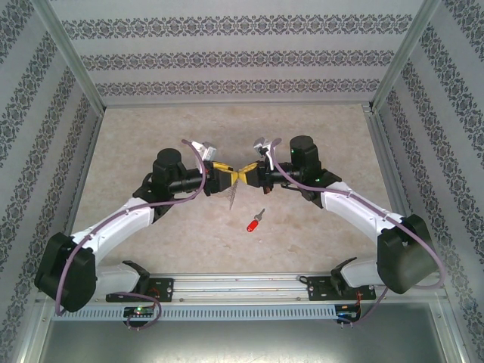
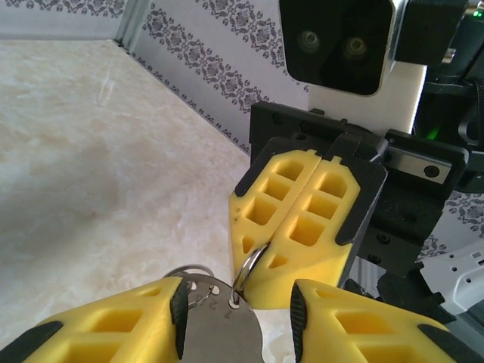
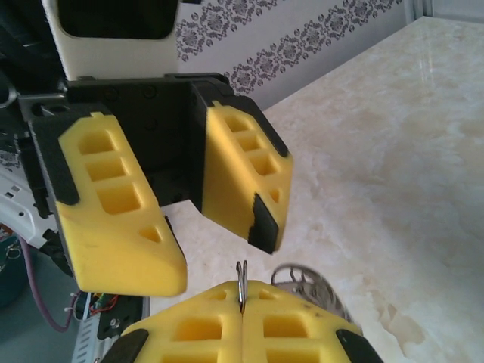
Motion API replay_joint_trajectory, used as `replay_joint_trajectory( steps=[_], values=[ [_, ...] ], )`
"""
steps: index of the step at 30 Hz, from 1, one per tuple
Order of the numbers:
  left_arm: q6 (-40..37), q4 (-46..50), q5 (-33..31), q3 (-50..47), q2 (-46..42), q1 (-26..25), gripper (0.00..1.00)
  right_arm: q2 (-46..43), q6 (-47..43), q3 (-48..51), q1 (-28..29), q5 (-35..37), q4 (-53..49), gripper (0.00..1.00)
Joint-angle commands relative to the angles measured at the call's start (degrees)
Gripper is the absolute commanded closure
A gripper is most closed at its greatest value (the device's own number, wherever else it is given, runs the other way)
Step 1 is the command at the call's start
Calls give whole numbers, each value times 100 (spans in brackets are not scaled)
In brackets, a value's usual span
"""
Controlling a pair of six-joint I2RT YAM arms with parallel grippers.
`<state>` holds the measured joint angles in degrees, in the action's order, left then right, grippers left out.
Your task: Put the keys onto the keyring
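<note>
You'll find the small red-headed key (image 1: 255, 221) on the table (image 1: 151, 136), its silver shaft pointing far-right, apart from the jaws on the side nearer the arm bases. Your right jaws are clamped on a thin wire ring of the flat grey metal keyring (image 2: 223, 333). Your left jaws sit narrow around it, and I cannot tell if they grip.

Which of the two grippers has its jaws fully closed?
The right gripper: its yellow jaws meet flush, pinching a thin wire ring. The left gripper has its jaws standing apart, with a flat grey metal piece between them.

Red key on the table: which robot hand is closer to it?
Right, just barely. The right hand and left hand meet tip to tip. The red key lies on the table on their near side, slightly toward the right hand.
</note>
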<state>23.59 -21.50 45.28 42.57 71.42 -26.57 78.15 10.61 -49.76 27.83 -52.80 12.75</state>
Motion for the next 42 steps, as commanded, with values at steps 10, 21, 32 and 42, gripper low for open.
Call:
replay_joint_trajectory(
  steps=[10, 21, 32, 42],
  values=[
    [488, -1035, 542, 156, 337, -24, 66, 111, 235, -174, 22, -319, 618, 100],
    [629, -1401, 662, 37, 464, -24, 100, 218, 362, -191, 20, -337, 772, 100],
    [464, -1293, 141, -74, 349, -24, 100, 175, 424, -99, -32, -223, 810, 81],
    [352, -1240, -134, -132, 358, -28, 100, -9, 527, 104, -181, -204, 971, 73]
  ],
)
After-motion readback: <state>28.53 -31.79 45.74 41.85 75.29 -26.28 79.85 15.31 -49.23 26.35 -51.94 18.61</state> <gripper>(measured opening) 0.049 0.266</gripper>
